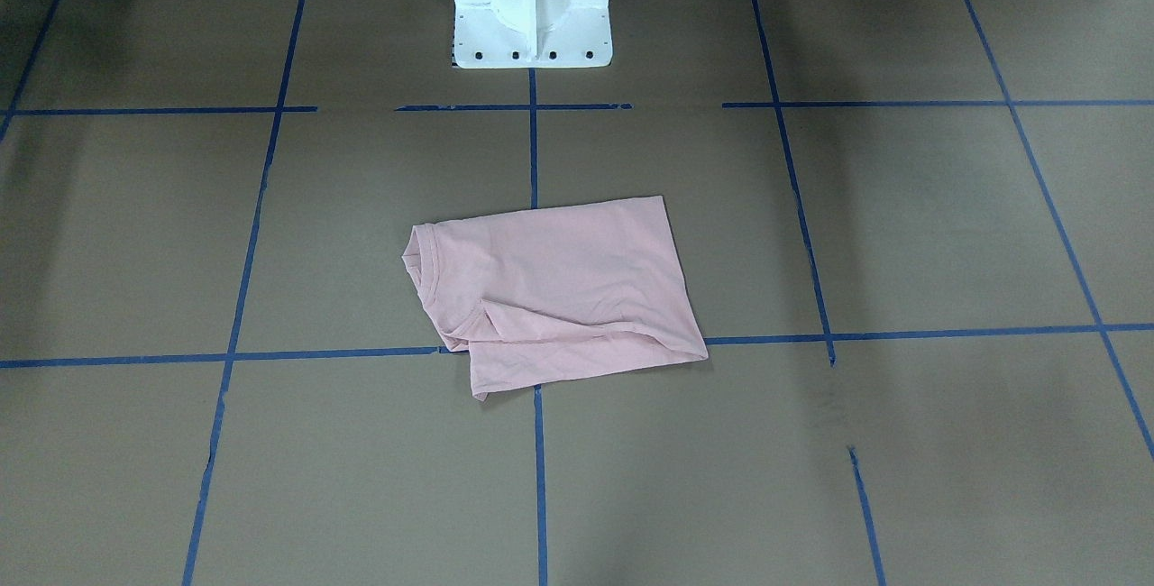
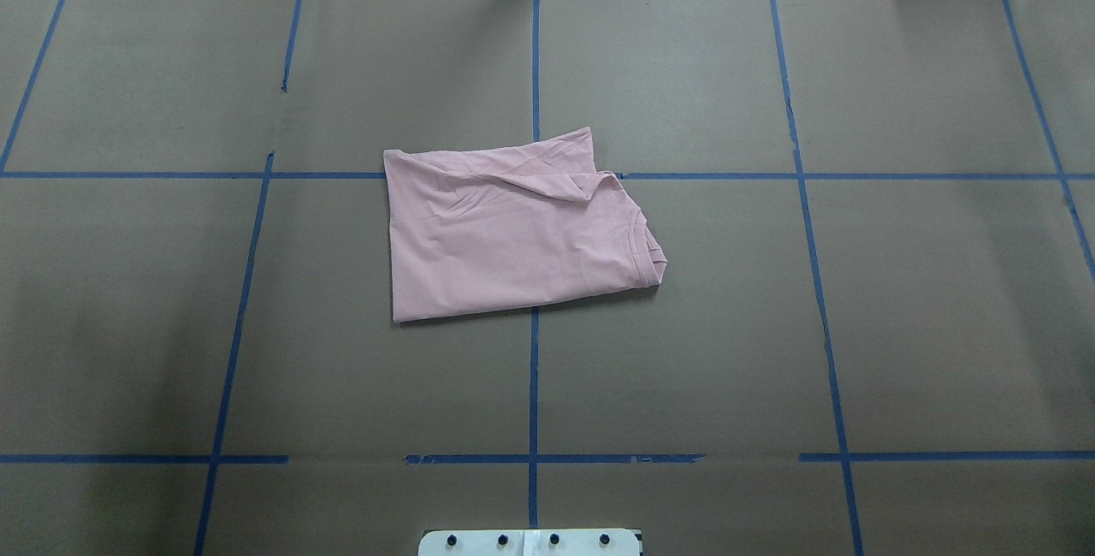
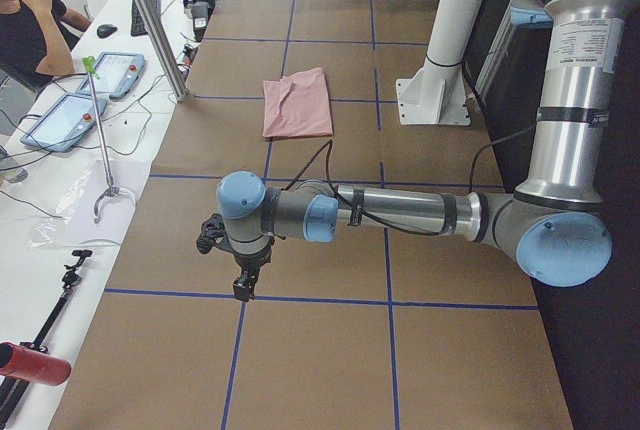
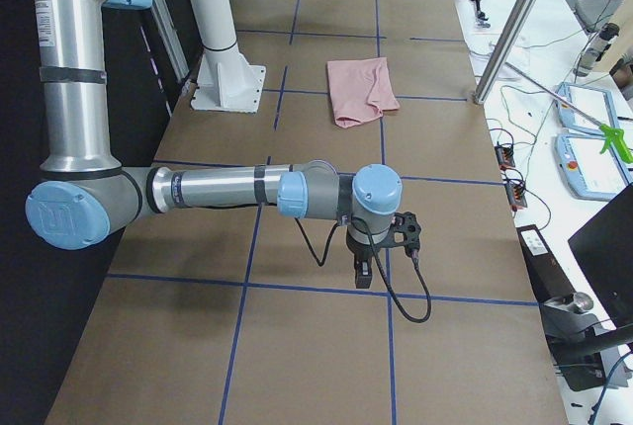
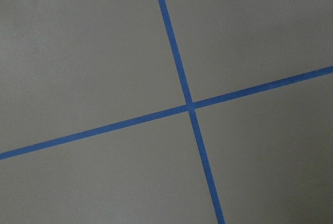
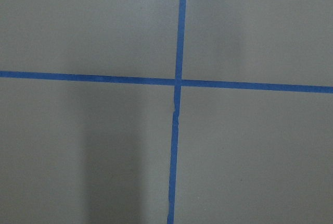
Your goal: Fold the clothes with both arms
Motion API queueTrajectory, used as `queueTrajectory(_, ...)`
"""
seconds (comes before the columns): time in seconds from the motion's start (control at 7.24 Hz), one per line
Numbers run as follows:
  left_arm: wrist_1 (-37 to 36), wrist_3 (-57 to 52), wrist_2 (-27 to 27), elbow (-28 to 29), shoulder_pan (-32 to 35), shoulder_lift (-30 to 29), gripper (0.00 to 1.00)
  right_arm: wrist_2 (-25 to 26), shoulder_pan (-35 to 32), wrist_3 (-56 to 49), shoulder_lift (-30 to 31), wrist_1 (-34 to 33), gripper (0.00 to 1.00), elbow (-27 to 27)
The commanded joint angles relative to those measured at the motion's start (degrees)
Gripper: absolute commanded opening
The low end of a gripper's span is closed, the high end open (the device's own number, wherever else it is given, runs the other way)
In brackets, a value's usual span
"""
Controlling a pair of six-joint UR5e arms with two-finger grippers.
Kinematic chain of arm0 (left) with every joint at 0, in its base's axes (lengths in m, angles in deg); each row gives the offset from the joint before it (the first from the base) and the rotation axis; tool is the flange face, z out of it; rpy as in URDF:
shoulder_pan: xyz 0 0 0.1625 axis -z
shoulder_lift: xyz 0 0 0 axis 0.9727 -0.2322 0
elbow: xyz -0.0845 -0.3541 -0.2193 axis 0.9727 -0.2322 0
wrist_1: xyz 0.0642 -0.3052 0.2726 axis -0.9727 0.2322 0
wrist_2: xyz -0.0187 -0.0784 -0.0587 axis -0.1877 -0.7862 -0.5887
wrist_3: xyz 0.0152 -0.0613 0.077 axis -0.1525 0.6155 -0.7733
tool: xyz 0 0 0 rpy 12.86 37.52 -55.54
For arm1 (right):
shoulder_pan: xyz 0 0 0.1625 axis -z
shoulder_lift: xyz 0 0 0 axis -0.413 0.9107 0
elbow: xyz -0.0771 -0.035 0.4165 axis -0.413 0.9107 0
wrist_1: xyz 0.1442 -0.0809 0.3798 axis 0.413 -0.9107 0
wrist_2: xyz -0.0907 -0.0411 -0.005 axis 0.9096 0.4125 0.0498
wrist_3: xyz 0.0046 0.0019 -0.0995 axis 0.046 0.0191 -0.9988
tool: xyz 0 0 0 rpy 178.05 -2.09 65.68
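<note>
The pale pink T-shirt point(image 2: 513, 231) lies folded into a rough rectangle in the middle of the surface point(image 2: 941, 325), well away from all its edges, over a crossing of the blue tape lines point(image 2: 800, 111). Its ribbed collar point(image 2: 646, 252) points toward the robot's right end of the surface. The white pedestal base point(image 1: 532, 0) stands at the robot's edge. The left arm point(image 3: 400, 212) stretches low over the left end of the surface, and the left gripper point(image 3: 243, 285) hangs there, pointing down above a tape line. The right arm point(image 4: 218, 190) reaches out at the right end, with the right gripper point(image 4: 363, 277) pointing down too. Both are well apart from the T-shirt. I cannot tell if either gripper is wide or narrow.
</note>
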Motion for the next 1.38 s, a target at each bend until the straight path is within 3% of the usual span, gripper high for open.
queueTrajectory(0.0, 0.0, 0.0, 0.0, 0.2, -0.1, 0.0, 1.0, 0.3, 0.9, 0.0, -0.1, 0.0, 1.0, 0.8)
queueTrajectory(1.24, 0.2, 0.1, 0.0, 1.0, -0.1, 0.0, 1.0, 0.0, 0.9, 0.2, -0.1, 0.0, 1.0, 0.6)
